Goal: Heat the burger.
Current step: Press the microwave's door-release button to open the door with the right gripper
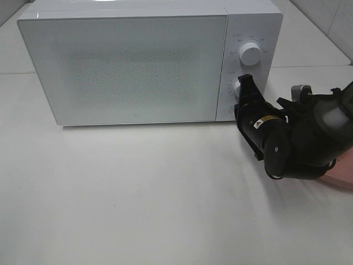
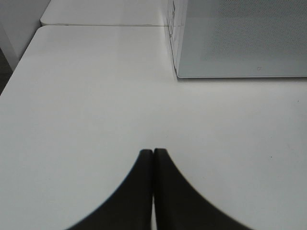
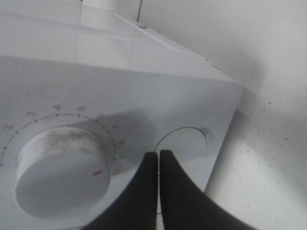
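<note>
The burger is out of sight, perhaps behind the shut microwave door (image 1: 127, 66). Toward the tabletop's (image 1: 138, 193) left edge, the left gripper (image 2: 153, 153) hangs closed and empty. Farther back, the right gripper (image 1: 245, 80), pinched together and empty, points at the microwave's lower dial (image 3: 62, 167), far nearer it than the left.

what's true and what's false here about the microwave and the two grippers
1. The microwave door is closed. True.
2. The right gripper is wide open. False: its jaws are shut, near the lower knob.
3. The left gripper grips something. False: it is shut on nothing, above the table.
4. An upper knob sits above the lower one. True.
</note>
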`<action>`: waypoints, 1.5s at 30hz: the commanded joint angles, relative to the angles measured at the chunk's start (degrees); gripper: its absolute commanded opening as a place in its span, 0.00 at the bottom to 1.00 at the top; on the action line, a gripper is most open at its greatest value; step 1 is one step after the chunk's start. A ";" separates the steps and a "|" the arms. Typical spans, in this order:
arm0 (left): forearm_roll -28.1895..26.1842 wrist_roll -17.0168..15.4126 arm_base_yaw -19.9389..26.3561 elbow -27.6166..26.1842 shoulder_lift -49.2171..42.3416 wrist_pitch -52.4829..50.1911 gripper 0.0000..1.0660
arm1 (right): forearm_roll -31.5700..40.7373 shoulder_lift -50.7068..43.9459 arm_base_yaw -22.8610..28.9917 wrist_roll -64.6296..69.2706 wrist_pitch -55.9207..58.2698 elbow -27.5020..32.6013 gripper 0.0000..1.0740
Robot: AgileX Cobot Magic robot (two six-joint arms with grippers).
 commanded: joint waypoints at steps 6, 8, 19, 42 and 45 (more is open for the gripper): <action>-0.17 0.00 0.06 0.06 -1.15 -0.80 0.00 | 2.98 -0.06 -0.06 -1.38 1.03 -1.83 0.00; -0.17 0.00 0.06 0.06 -1.15 -0.80 0.00 | 3.61 -0.06 -0.06 -2.29 1.72 -2.18 0.00; -0.17 0.00 0.06 0.06 -1.15 -0.80 0.00 | -0.63 -0.06 -4.30 -3.50 4.81 -2.18 0.00; -0.17 0.00 0.06 0.06 -1.15 -0.80 0.00 | -6.30 -0.06 -4.70 -1.49 4.07 -5.04 0.00; -0.17 0.00 0.06 0.06 -1.15 -0.80 0.00 | -6.65 0.40 -4.70 -1.15 3.67 -5.56 0.00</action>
